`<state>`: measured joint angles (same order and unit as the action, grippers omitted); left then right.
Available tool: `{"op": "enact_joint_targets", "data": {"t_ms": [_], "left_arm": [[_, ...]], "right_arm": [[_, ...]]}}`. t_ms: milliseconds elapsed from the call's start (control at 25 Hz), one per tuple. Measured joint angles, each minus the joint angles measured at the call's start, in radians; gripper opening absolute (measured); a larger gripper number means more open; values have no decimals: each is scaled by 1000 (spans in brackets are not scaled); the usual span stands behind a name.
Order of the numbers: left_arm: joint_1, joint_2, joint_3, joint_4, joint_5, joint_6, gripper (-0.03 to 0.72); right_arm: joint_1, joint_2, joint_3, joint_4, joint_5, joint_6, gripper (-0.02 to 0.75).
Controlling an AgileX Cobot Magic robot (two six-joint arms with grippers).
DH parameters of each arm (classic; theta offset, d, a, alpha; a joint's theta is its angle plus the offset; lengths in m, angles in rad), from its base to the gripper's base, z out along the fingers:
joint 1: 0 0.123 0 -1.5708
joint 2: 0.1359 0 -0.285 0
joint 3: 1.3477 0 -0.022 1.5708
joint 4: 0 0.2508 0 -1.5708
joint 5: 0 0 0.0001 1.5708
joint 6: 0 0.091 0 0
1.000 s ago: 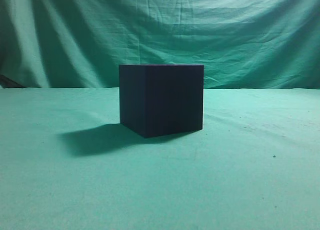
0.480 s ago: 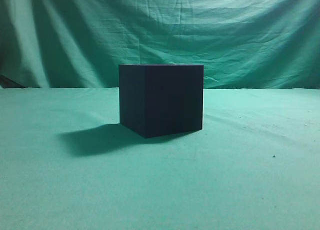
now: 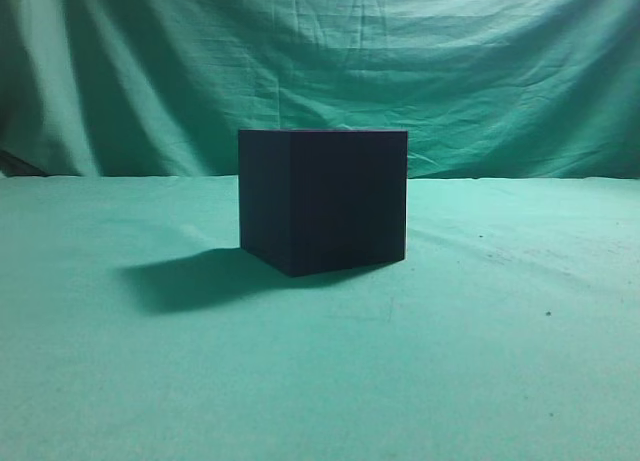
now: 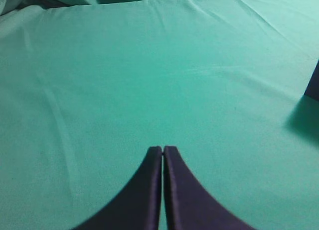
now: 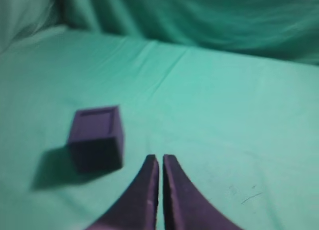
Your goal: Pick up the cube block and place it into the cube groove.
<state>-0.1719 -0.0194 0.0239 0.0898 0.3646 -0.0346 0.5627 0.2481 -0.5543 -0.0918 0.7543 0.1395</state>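
Observation:
The large dark box (image 3: 322,201) stands mid-table in the exterior view. In the right wrist view the box (image 5: 95,139) lies ahead and to the left, and its top shows the cube groove (image 5: 93,124) as a square rim around a lighter purple face. I cannot tell whether that face is the cube block's top or the recess floor. No separate cube block shows in any view. My right gripper (image 5: 160,158) is shut and empty, to the right of the box. My left gripper (image 4: 163,149) is shut and empty over bare cloth. Neither gripper shows in the exterior view.
Green cloth (image 3: 480,361) covers the table and hangs as a backdrop (image 3: 450,71). The box's shadow (image 3: 185,279) falls to its left. In the left wrist view a dark corner of the box (image 4: 314,83) shows at the right edge.

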Motion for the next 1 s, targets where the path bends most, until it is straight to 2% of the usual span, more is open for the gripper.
{"op": "enact_joint_targets", "data": {"t_ms": [240,440,640,1000], "left_arm": [[0,0,0,0,0,0,0],[0,0,0,0,0,0,0],[0,0,0,0,0,0,0],[0,0,0,0,0,0,0]], "right_arm": [[-263,-142,293,9,-297,-2,0],[-431,-244,492,37,-416,-2,0],[-502,-257,580,62,-419,-2,0],[-504,-257,582,66,-382,-10,0]]}}
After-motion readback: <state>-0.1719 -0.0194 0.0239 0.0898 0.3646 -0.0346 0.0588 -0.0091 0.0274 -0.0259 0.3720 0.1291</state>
